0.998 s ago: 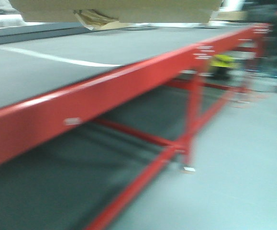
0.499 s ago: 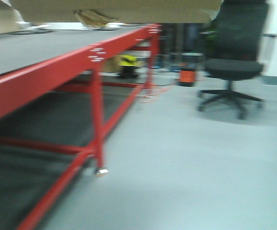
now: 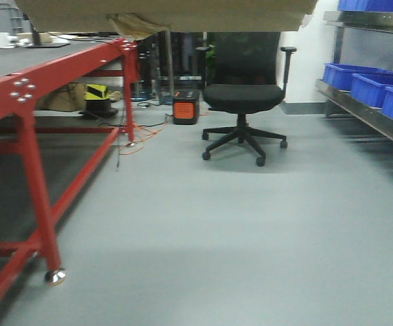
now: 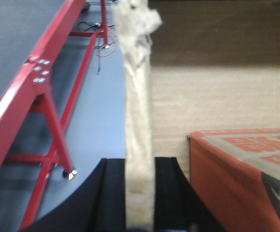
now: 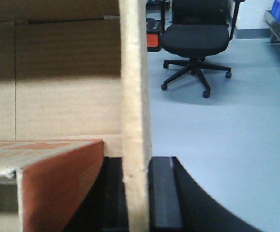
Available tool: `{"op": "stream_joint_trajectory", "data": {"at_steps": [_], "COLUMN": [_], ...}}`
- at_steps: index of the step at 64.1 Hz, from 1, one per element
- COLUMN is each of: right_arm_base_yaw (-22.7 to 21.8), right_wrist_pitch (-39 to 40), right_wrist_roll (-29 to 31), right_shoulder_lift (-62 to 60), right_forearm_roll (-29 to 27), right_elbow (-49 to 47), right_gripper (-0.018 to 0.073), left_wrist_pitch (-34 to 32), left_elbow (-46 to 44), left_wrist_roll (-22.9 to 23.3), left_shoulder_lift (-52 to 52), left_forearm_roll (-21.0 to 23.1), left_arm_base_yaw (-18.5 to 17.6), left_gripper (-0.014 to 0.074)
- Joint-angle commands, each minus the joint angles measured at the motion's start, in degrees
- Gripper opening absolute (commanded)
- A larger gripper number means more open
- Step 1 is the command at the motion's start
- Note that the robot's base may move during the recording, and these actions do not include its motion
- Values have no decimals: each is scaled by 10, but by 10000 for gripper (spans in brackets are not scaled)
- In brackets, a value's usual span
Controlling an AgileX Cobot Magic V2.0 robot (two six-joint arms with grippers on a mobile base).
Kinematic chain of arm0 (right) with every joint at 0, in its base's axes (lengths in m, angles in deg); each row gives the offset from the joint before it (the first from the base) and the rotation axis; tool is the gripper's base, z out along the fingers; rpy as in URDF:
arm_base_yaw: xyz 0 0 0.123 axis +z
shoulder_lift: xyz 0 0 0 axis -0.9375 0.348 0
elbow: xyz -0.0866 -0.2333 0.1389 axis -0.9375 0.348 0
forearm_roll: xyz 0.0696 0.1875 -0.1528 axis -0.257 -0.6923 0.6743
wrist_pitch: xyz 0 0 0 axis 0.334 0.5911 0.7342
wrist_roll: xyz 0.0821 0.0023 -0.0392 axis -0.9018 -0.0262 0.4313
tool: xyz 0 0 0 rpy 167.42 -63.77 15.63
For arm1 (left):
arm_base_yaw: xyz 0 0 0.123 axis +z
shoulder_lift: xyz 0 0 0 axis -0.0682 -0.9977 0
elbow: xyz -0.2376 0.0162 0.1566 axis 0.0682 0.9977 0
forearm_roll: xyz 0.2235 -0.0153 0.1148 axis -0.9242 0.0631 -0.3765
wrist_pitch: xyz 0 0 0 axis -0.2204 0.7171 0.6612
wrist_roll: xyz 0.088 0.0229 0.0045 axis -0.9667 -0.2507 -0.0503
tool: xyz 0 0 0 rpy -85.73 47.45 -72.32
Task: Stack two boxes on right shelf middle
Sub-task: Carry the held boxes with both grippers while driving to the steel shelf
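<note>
- I am reading the left gripper (image 4: pixel 140 166) as closed on the large cardboard box (image 4: pixel 217 96); its black fingers (image 4: pixel 113 193) are pressing one on each side of the box's upright side wall, the ragged wall edge running up between them
- the right gripper (image 5: pixel 137 164) is doing the same on the opposite wall; both pads are sitting flush against the cardboard
- the box is hanging off the floor between the two arms; in the front view only its tan underside (image 3: pixel 169 15) is showing, along the top edge of the frame
- an orange-sided box (image 4: pixel 236 164) is lying inside it, near the wall each wrist camera is facing; whether it is touching that wall I cannot tell
- the steel shelf (image 3: pixel 372 117) is standing at the right edge of the front view, well apart from the box, and is carrying blue bins (image 3: pixel 366 85)
- a red-framed table (image 3: pixel 67 68) is running along the left; a black office chair (image 3: pixel 242 95) is standing ahead on the grey floor, a small orange unit (image 3: pixel 184 109) just beside it
</note>
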Motion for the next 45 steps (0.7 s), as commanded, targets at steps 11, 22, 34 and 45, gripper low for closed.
{"op": "stream_joint_trajectory", "data": {"at_steps": [11,22,34,45], "right_arm_base_yaw": [-5,-5,-5,-5], "right_wrist_pitch": [30,30,30,30], "right_wrist_roll": [-2,-2,-2,-2], "right_shoulder_lift": [-10,-10,-10,-10], "right_forearm_roll": [21,21,21,21], "right_elbow": [-7,-7,-7,-7], "right_gripper": [-153,-153,-153,-153], "left_wrist_pitch": [-9,-9,-9,-9], "left_elbow": [-8,-8,-8,-8], "left_wrist_roll": [3,3,3,3], "left_shoulder_lift": [4,4,4,4], "left_forearm_roll": [-32,-32,-33,-33], "left_arm_base_yaw": [3,3,3,3], "left_gripper": [-111,-111,-111,-111]}}
